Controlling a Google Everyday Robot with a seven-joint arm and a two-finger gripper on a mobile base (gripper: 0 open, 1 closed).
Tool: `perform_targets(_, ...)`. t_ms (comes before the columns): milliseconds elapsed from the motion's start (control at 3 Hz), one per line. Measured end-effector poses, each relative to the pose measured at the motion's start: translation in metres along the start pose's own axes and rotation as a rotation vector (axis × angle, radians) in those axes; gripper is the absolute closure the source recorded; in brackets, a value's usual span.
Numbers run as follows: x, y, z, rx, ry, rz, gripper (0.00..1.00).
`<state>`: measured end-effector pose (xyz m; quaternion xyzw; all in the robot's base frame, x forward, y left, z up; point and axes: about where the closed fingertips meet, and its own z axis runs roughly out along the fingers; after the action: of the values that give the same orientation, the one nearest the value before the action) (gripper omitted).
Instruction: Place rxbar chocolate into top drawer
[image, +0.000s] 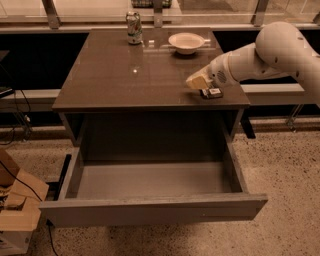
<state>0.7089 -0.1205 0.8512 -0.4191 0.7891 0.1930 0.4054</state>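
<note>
Rxbar chocolate (212, 93) lies flat on the table (125, 80), near the table's front right corner and close to its edge. The gripper (197, 82) is low over the table at that same corner, right next to the bar, on the side nearer the table's middle. It may be touching the bar, but the view is too dark there to be sure, and I cannot tell how far open the gripper is, though it has hold of nothing. The white arm (260, 55) reaches in from past the table's right side. The top drawer (150, 210) is pulled out wide from under the table's front, and I see nothing in it. So I think the job is at the picking-up step, and the rxbar chocolate is not in the drawer yet. Next the gripper needs a good hold on the thin bar, then a lift, then a move out past the table's front edge and down into the drawer. A white bowl (186, 42) and a can (133, 28) sit at the table's back, well away.
</note>
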Motion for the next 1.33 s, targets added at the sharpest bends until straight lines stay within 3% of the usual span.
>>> perform_targets(333,-0.032,0.019,-0.014,0.001,-0.061,-0.087,0.02)
perform_targets(667,-0.041,0.013,-0.018,0.041,-0.076,-0.094,0.0)
perform_targets(1333,-0.011,-0.044,-0.011,0.154,-0.038,0.069,0.0)
